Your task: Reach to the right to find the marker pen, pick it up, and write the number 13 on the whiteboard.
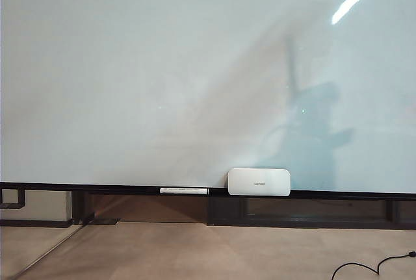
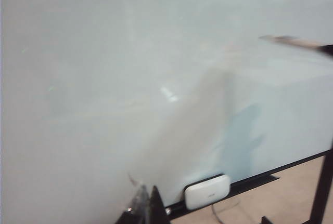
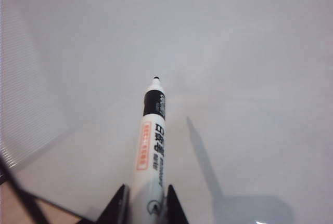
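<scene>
The right gripper (image 3: 147, 203), fingers clamping the marker pen (image 3: 151, 146), is nearing the blank whiteboard (image 1: 130, 65) for stroke one; the left gripper (image 2: 148, 208) is idling, opening unclear.

Exterior faces whiteboard (image 1: 130, 65) frontally; wrist views closer.
</scene>
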